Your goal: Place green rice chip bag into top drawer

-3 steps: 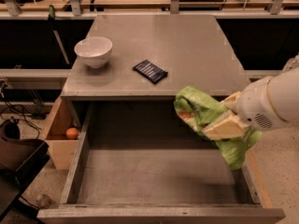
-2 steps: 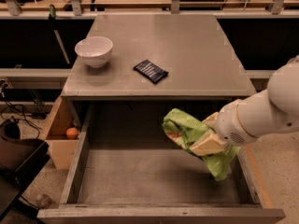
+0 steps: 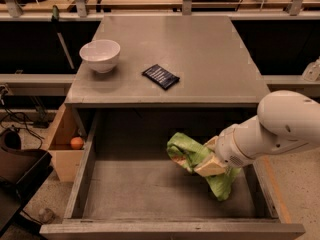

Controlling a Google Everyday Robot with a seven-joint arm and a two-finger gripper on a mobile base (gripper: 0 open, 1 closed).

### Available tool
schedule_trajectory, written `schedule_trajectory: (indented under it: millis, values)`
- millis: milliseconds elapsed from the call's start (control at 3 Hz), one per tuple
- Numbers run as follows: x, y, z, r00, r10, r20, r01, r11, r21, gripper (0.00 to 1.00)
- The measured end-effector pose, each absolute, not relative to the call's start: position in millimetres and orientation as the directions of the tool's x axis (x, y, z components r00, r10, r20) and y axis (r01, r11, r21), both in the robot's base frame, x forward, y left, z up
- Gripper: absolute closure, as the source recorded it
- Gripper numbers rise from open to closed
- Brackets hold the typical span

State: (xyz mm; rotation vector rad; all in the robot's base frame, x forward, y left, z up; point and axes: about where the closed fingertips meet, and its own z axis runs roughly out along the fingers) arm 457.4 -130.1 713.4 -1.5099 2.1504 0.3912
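Below the grey tabletop [image 3: 200, 59], inside the open top drawer's [image 3: 84, 171] right half, the gripper [image 3: 210, 165] is loosening its fingers [image 3: 208, 170] on the green rice chip bag [image 3: 187, 151].

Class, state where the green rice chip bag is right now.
In the camera view, the green rice chip bag is inside the open top drawer, toward its right wall, being released by the gripper.

The gripper [image 3: 209, 164] is releasing the green rice chip bag [image 3: 186, 151] down inside the open top drawer [image 3: 135, 190], on the drawer's right side. Behind the drawer, a table [image 3: 205, 54] holds a white bowl [image 3: 100, 55] and a dark packet [image 3: 160, 77].
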Motion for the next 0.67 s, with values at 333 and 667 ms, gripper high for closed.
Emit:
schedule_trajectory:
  millis: [333, 667]
  values:
    - [457.1, -129.8, 713.6, -0.276, -0.798, -0.535, -0.936, 0.351, -0.040, 0.60]
    - [456.6, -129.8, 713.7, -0.276, -0.798, -0.535, -0.936, 0.351, -0.040, 0.37]
